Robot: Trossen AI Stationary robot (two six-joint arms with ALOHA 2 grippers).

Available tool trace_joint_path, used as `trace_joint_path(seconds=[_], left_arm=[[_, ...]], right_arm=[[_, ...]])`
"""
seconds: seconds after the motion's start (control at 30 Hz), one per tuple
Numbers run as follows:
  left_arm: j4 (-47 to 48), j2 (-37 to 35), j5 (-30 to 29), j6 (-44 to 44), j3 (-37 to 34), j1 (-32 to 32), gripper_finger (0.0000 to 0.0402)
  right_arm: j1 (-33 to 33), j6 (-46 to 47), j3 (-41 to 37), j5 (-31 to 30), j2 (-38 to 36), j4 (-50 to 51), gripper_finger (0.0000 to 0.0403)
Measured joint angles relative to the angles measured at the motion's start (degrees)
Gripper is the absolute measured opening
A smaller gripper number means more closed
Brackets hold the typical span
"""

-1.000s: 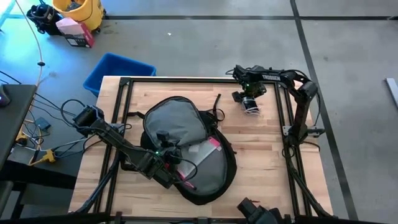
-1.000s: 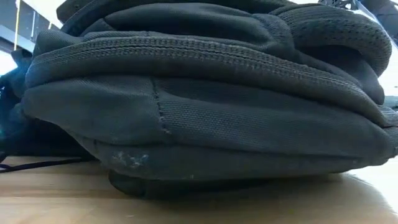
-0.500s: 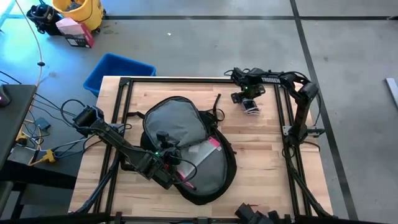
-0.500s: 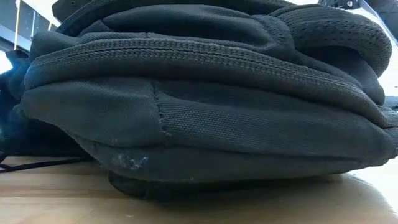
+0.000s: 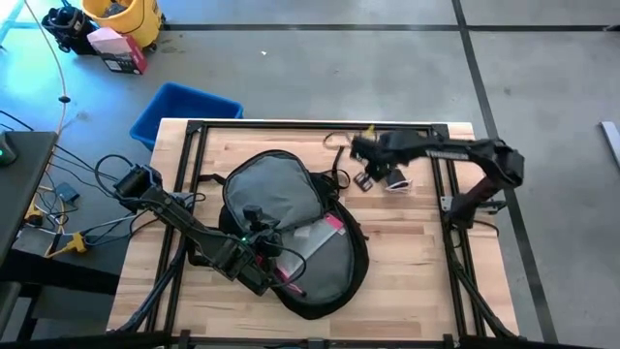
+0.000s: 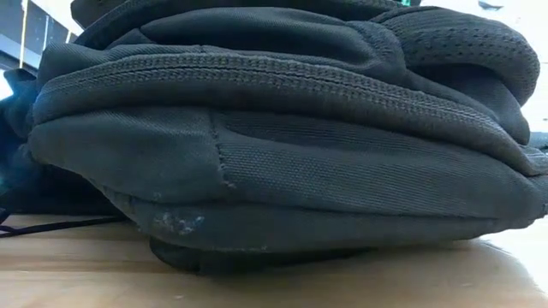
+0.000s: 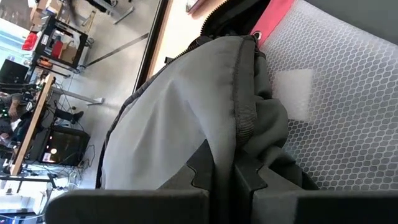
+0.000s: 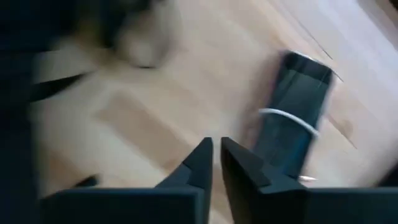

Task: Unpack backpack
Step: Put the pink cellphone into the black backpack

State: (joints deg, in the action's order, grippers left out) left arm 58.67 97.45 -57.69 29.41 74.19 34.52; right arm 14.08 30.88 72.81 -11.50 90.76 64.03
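Unpacking looks barely begun: my left hand point(image 5: 260, 260) pinches the backpack point(image 5: 291, 228) flap, pouch point(image 5: 315, 236) inside, while my right hand point(image 5: 366, 180) hangs pressed together, empty.

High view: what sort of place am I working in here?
Probably a workshop or robotics lab: a bare concrete floor with taped lines, a yellow mop bucket, a blue bin and loose cables beside the wooden table.

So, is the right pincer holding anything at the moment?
No, the right pincer is shut with nothing between its fingers, over the bare table, as the right wrist view shows.
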Motion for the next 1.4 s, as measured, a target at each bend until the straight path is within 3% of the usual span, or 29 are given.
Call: trace_joint_path(seconds=[0.13, 0.27, 0.37, 0.53, 0.7, 0.8, 0.93, 1.17, 1.4], left_arm=[[-0.01, 0.0, 0.12, 0.04, 0.0, 0.0, 0.0001], [0.0, 0.0, 0.17, 0.46, 0.0, 0.05, 0.0001], [0.0, 0.0, 1.21, 1.24, 0.0, 0.22, 0.0001], [0.02, 0.0, 1.72, 1.42, 0.0, 0.75, 0.0001], [0.0, 0.0, 1.8, 0.97, 0.0, 0.74, 0.0001], [0.0, 0.0, 1.84, 0.68, 0.0, 0.74, 0.0001], [-0.01, 0.0, 1.79, 0.38, 0.0, 0.69, 0.0001], [-0.21, 0.0, 1.79, -0.05, -0.02, -0.31, 0.0001], [-2.51, 0.0, 2.0, -2.83, 0.0, -1.59, 0.0001]], right_arm=[[-5.91, -1.12, 0.47, -6.43, -0.13, 0.31, 0.001], [-2.63, -0.45, 0.49, -6.03, 0.3, 0.96, 0.0048], [2.88, -1.03, 0.49, -5.85, 0.47, 1.78, 0.0104], [13.82, -4.13, -0.68, -0.06, 0.48, -1.99, 0.0225], [21.38, -6.93, -5.99, 6.71, 0.46, -11.84, 0.0341], [24.17, -8.98, -10.99, 6.89, 0.46, -18.78, 0.0388], [27.31, -10.83, -17.62, 4.52, 0.46, -25.6, 0.0384], [29.18, -10.47, -27.85, 12.22, 0.46, -36.89, 0.0387], [28.09, -10.65, -31.63, 9.67, 0.09, -40.51, 0.0397]])
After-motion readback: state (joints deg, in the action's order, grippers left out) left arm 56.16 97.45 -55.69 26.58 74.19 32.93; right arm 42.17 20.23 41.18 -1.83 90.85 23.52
